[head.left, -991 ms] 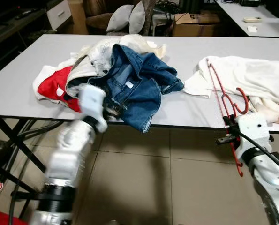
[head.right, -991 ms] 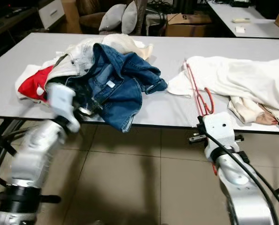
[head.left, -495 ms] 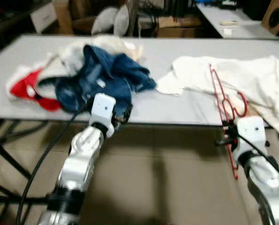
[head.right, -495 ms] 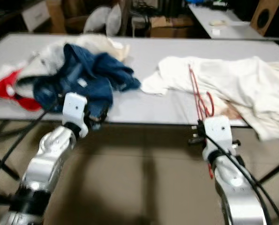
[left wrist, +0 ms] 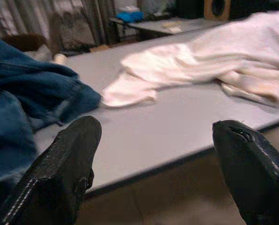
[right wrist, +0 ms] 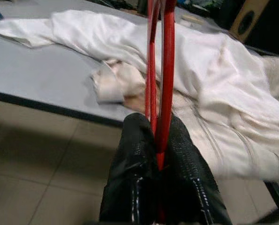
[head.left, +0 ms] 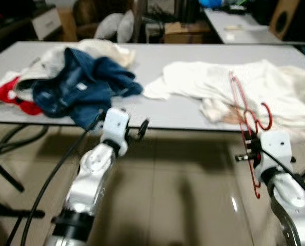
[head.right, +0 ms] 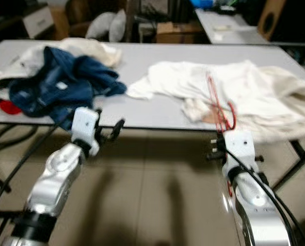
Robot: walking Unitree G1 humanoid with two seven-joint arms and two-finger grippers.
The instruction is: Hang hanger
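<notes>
A red wire hanger point(head.left: 243, 110) stands upright in my right gripper point(head.left: 248, 155), which is shut on its middle just in front of the table's front edge. In the right wrist view the two black fingers point(right wrist: 134, 154) pinch the hanger's red wires point(right wrist: 161, 70). Behind it a white garment point(head.left: 219, 84) lies spread on the grey table point(head.left: 157, 54). My left gripper point(head.left: 140, 129) is open and holds nothing, at the table's front edge beside a blue denim jacket point(head.left: 75, 87). In the left wrist view its fingertips point(left wrist: 71, 154) stand wide apart.
A heap of clothes with a red cloth point(head.left: 6, 93) and a cream garment point(head.left: 103, 47) covers the table's left end. Black table legs point(head.left: 1, 171) stand at the left over a tiled floor point(head.left: 178, 200). Cushions point(head.left: 111, 25), boxes and a second table point(head.left: 244, 33) lie behind.
The camera has swung right, so the clothes sit further left in the picture. My left arm has moved right, away from the heap of clothes, with its fingers open. The right gripper still holds the hanger.
</notes>
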